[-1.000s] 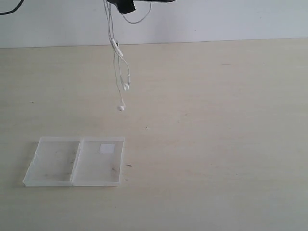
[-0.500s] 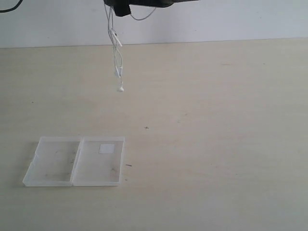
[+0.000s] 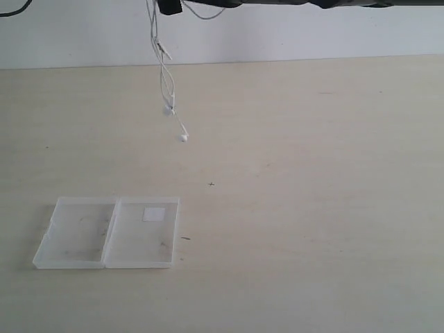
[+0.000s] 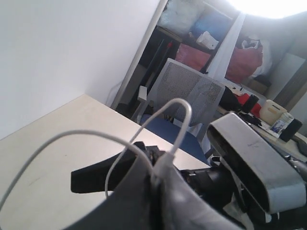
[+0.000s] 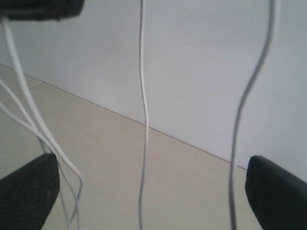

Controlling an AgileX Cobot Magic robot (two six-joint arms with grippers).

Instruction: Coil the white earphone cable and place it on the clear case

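Observation:
The white earphone cable (image 3: 164,76) hangs from above the frame's top edge over the far part of the table, its two earbuds (image 3: 183,137) dangling free in the air. In the left wrist view my left gripper (image 4: 156,165) is shut on the cable (image 4: 86,135), which loops out of its grey fingers. My right gripper (image 5: 153,191) is open, its black fingertips (image 5: 29,191) far apart, with strands of cable (image 5: 144,120) hanging between them untouched. Its dark tip (image 3: 170,5) shows at the exterior view's top edge. The clear case (image 3: 76,236) lies open and flat at the front left, white sticker (image 3: 153,214) on its right half.
The light wooden table (image 3: 312,208) meets a white wall (image 3: 312,31) at the back. The right arm (image 3: 312,3) runs along the exterior view's top edge. In the left wrist view a grey mesh chair (image 4: 184,91) and cluttered shelves stand beyond the table's edge.
The dark gripper at the top has risen almost out of the exterior view. The hanging cable has been lifted and is swinging, the lowest earbud now higher than a second ago.

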